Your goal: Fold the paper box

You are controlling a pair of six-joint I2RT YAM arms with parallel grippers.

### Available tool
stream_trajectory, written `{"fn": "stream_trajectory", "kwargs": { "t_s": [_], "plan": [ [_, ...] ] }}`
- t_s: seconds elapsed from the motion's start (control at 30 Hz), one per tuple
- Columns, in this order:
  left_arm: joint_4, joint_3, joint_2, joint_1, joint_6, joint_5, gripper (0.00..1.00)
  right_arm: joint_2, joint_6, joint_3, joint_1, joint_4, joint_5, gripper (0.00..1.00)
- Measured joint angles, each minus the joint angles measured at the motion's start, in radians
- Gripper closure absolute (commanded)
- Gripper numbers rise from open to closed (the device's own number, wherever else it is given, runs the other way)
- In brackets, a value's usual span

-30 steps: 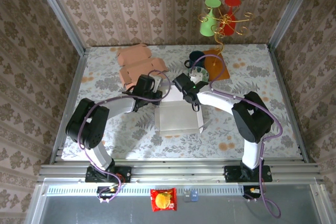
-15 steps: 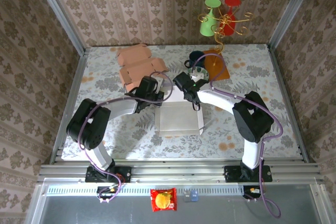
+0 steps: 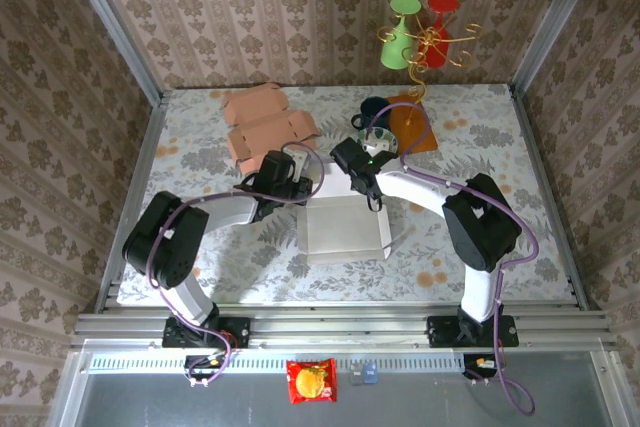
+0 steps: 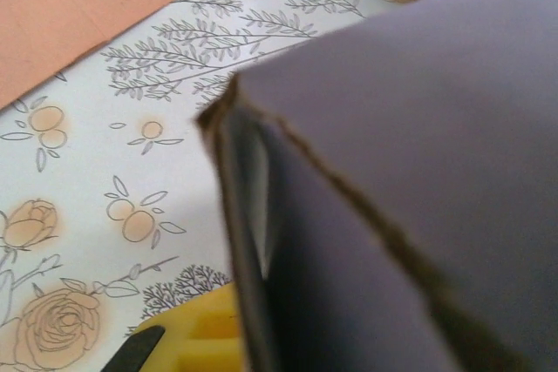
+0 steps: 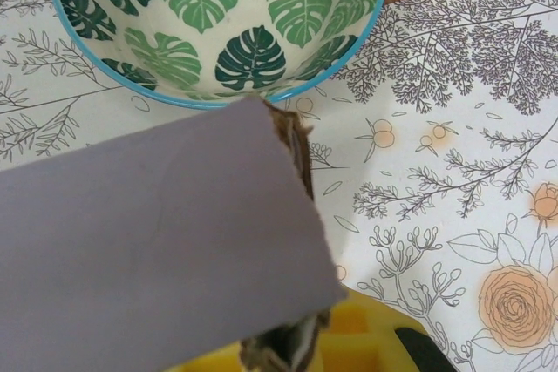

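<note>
The flowered table (image 3: pixel 200 247) carries the paper box (image 3: pixel 345 229) at its centre. A pink cardboard sheet (image 3: pixel 262 122) lies flat at the box's 11 o'clock. The leaf-patterned bowl (image 5: pixel 218 23) sits at 12 o'clock from the right gripper (image 3: pixel 372 197), which pinches the box's wall at its 1 o'clock corner. The left gripper (image 3: pixel 298 187) is at the 10 o'clock corner, with the wall against its finger. Whether it is pinching, I cannot tell.

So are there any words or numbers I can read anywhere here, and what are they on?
Nothing here can be read.
The red packet by the near rail has some print, but it is too small to read.
The paper box is plain grey, with no writing on it.
The bowl has only green leaves, no letters.
The pink cardboard shows no writing.
</note>
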Motion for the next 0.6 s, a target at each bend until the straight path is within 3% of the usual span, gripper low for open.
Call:
{"fn": "stream_trajectory", "kwargs": {
  "t_s": [0.6],
  "plan": [
    [-0.005, -0.029, -0.051, 0.013, 0.035, 0.118, 0.74, 0.0, 0.014, 0.0, -0.002, -0.018, 0.006, 1.0]
  ]
}}
